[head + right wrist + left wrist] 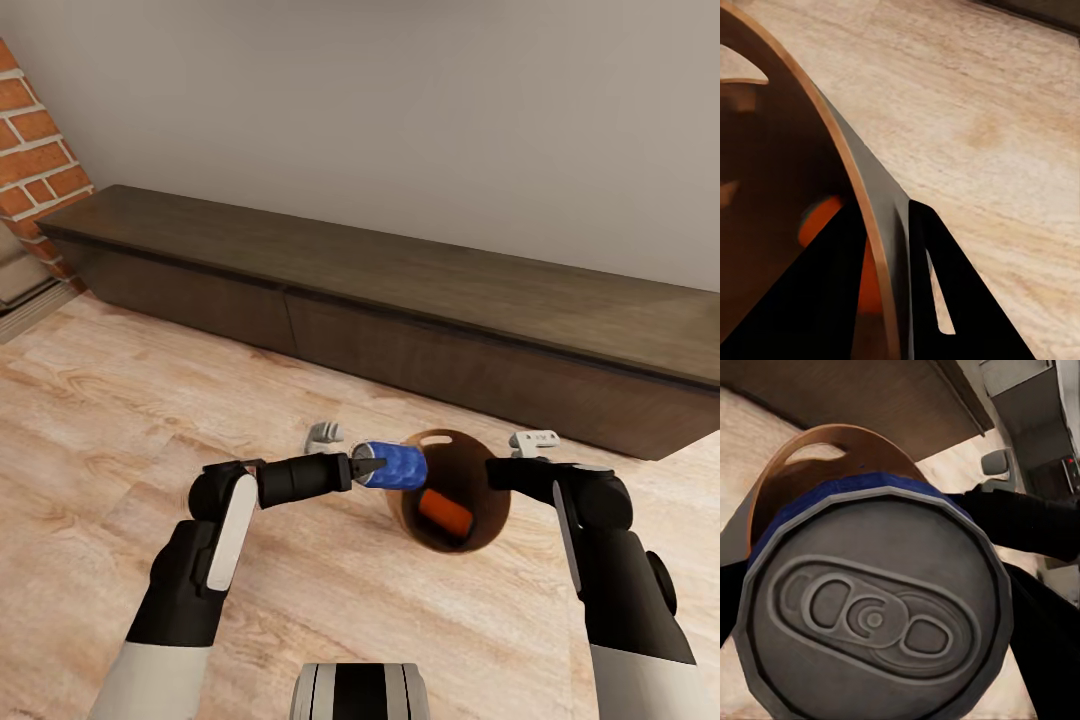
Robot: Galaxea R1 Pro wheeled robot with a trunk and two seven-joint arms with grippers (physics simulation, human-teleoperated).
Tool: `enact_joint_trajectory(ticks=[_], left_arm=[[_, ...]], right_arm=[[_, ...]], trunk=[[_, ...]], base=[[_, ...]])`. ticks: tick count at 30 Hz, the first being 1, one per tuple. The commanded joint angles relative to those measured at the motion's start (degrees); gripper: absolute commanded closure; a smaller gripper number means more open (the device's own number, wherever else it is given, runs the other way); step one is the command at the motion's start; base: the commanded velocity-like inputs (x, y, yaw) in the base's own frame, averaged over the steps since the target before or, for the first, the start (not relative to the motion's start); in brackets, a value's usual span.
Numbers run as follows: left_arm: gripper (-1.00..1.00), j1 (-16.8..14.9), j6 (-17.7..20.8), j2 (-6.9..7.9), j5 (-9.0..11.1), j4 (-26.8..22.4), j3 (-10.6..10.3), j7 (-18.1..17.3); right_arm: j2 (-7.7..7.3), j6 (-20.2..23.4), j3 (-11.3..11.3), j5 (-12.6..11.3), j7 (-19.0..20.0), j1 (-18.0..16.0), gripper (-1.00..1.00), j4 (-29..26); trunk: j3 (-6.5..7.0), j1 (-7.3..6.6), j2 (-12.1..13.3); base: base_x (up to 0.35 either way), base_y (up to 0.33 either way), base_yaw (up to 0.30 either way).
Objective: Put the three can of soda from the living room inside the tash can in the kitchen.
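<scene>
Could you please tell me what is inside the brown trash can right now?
One orange soda can lies inside the trash can. The blue can in the left gripper covers part of the opening, so more cans could be hidden.

Two arms of matching build: white upper segments, matte black forearm housings with a white side panel and rounded black joints. Black wedge-shaped fingers tip the left end effector (372,466) and right end effector (894,262). Between the arms sits a grey-and-black trunk.
</scene>
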Motion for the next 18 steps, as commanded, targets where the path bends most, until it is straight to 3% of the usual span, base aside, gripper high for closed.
enact_joint_trajectory(ticks=[1, 3, 9, 13, 18], left_arm=[[1.00, -0.46, 0.03, 0.00, 0.31, 1.13, -0.98, 0.74], [1.00, -2.18, -0.45, 0.00, 0.61, 6.11, -3.78, 1.83], [1.00, -3.05, -1.81, 0.00, 4.33, 9.53, -5.24, 5.73], [1.00, -3.86, -3.07, 0.00, 6.54, 10.98, -8.61, 9.33], [1.00, -5.89, -6.56, 0.00, 14.50, 12.90, -12.11, 17.04]], right_arm=[[0.01, 0.14, 0.05, -0.82, 0.25, -0.01, 1.00, -0.02], [0.01, 0.15, 0.09, -0.82, 0.62, -0.01, 1.00, -0.02], [0.01, 0.15, 0.12, -0.83, 0.85, -0.01, 1.00, -0.02], [0.01, 0.15, 0.17, -0.83, 0.90, -0.01, 1.00, -0.02], [0.01, 0.15, 0.18, -0.83, 0.90, -0.01, 1.00, -0.02]], trunk=[[0.01, -0.01, 0.00], [0.01, -0.01, 0.00], [0.01, -0.01, 0.00], [0.01, -0.01, 0.00], [0.01, -0.01, 0.00]], base=[[0.000, 0.000, 0.000], [0.000, 0.000, 0.000], [0.000, 0.000, 0.000], [0.000, 0.000, 0.000], [0.000, 0.000, 0.000]])
